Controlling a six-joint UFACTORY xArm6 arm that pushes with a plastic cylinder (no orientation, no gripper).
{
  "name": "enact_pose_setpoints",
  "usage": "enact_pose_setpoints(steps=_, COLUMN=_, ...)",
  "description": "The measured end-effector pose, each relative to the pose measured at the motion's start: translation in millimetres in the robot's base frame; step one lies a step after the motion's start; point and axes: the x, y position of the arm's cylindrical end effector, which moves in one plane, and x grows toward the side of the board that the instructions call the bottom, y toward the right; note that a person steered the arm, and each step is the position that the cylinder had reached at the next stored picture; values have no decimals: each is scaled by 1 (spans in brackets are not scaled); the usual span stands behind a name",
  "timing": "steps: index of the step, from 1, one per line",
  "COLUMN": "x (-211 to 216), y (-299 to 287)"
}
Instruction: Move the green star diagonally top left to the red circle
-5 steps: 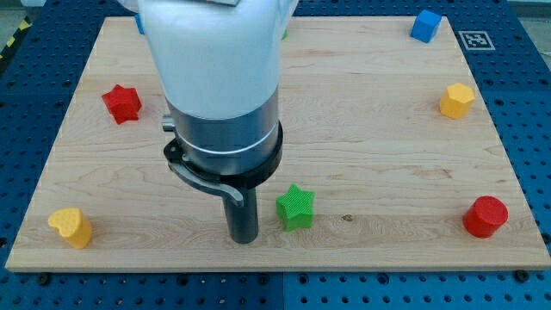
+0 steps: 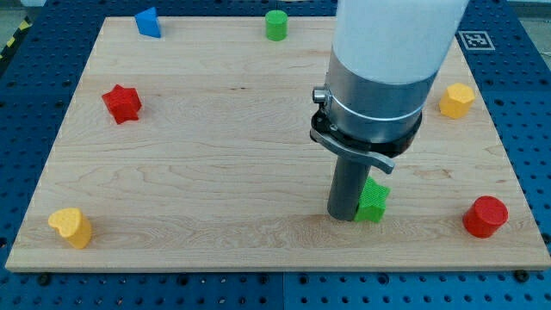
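Currently down on the board with my tip [image 2: 342, 215], a bare rod with nothing to open or shut, touching the left side of the green star [image 2: 374, 203]. Lies left of the red circle [image 2: 485, 216], apart from it and roughly level, near the view's bottom right. Best to push rightward through the star's middle, then get under it and nudge slightly upward, stopping just off the circle's upper left. Likely risk: star spinning off the rod. Farther out: yellow hexagon [image 2: 457, 101], green cylinder [image 2: 275, 25], blue block [image 2: 148, 21], red star [image 2: 121, 103], yellow block [image 2: 71, 227].
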Motion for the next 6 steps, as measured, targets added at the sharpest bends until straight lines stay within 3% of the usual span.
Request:
enact_pose_setpoints(steps=3, x=28, y=10)
enact_pose_setpoints(steps=6, x=-31, y=47)
